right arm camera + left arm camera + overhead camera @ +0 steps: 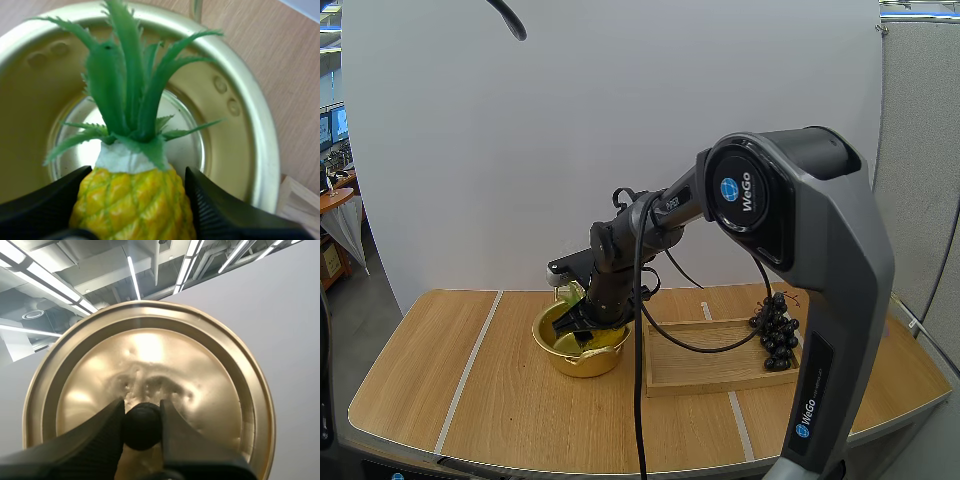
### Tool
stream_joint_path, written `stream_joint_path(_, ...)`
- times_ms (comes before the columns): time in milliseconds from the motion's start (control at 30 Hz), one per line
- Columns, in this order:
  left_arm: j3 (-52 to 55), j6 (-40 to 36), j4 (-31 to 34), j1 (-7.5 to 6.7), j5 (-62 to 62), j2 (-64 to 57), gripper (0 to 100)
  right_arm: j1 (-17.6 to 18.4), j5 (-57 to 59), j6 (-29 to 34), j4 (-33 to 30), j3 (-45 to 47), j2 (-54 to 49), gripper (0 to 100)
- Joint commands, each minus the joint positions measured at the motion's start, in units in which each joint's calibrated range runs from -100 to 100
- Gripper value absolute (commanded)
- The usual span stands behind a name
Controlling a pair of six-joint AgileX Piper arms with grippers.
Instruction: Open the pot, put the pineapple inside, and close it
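Note:
My right gripper (578, 325) reaches down into the open gold pot (546, 338) at the middle of the table. In the right wrist view that gripper (138, 175) is shut on the yellow pineapple (135, 205), whose green leaves (125, 85) point up, away from the pot's shiny bottom. My left gripper (142, 424) is shut on the black knob (142, 426) of the gold lid (150, 350), which it holds up in the air away from the pot.
A wooden tray (720, 372) lies just right of the pot, almost touching it; its corner (300, 200) sits beside the pot rim. A bunch of dark grapes (777, 335) rests on the tray's right edge. Bare tabletop spreads left of the pot.

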Motion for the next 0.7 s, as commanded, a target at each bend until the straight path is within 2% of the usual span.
stream_joint_path(0, -0.4, -0.4, 0.0, -0.18, -1.9, -0.4, 0, 0.2, -0.7, 0.0, 0.2, -0.4, 1.2, 0)
stream_joint_path(167, -0.4, -0.4, 0.0, -0.18, -1.9, -0.4, 0, 0.2, 0.8, -0.5, 1.8, -0.4, 1.2, 0)
stream_joint_path(267, -0.4, -0.4, 0.0, -0.18, -1.9, -0.4, 0, 0.3, 1.7, -3.1, 4.2, -0.4, 1.2, 2)
stream_joint_path(300, -0.4, -0.4, 0.0, -0.18, -1.9, -0.4, 0, 0.3, 2.1, -3.4, 4.9, -0.4, 1.2, 10)
stream_joint_path(500, -0.4, -0.4, 0.0, -0.18, -1.9, -0.4, 0, 0.3, 2.8, -3.4, 4.3, -0.4, 1.2, 92)
stream_joint_path(567, -0.4, -0.4, 0.0, -0.18, -1.9, -0.4, 0, 0.3, 2.8, -3.4, 4.0, -0.4, 1.2, 100)
stream_joint_path(667, -0.4, -0.4, 0.0, -0.18, -1.9, -0.4, 0, 0.3, 2.8, -3.4, 3.9, -0.4, 1.2, 100)
